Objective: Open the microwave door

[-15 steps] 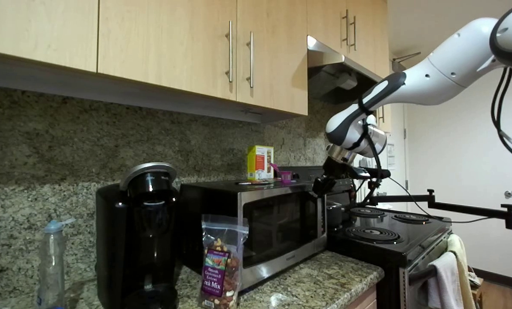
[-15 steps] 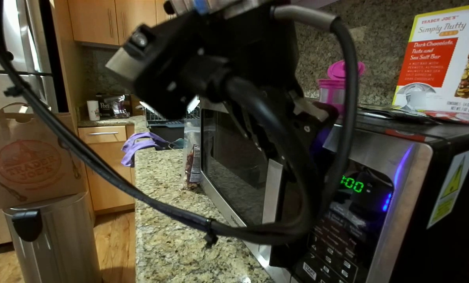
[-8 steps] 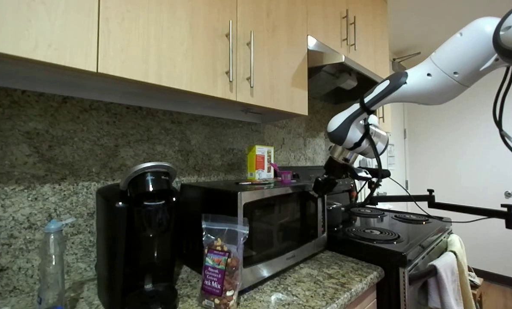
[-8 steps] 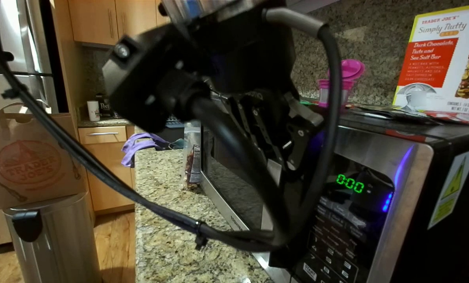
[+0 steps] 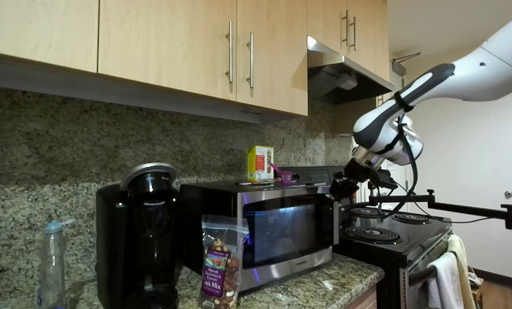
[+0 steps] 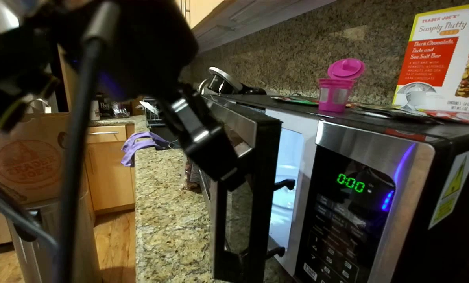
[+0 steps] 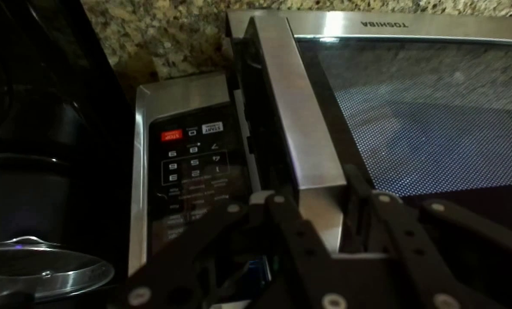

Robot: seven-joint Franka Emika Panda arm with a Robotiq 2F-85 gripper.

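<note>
The gripper [image 7: 322, 206] squeezes the handle [image 7: 298, 107]. The microwave door [image 6: 260, 188] is open a bit. In the wrist view, buttons [image 7: 193, 163] sit at the handle's eight o'clock.

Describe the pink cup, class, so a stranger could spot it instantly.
Find the microwave on the speckled counter. On its top, near the nut-bar box, stands the pink cup. Its colour and raised round lid set it apart from that box.
</note>
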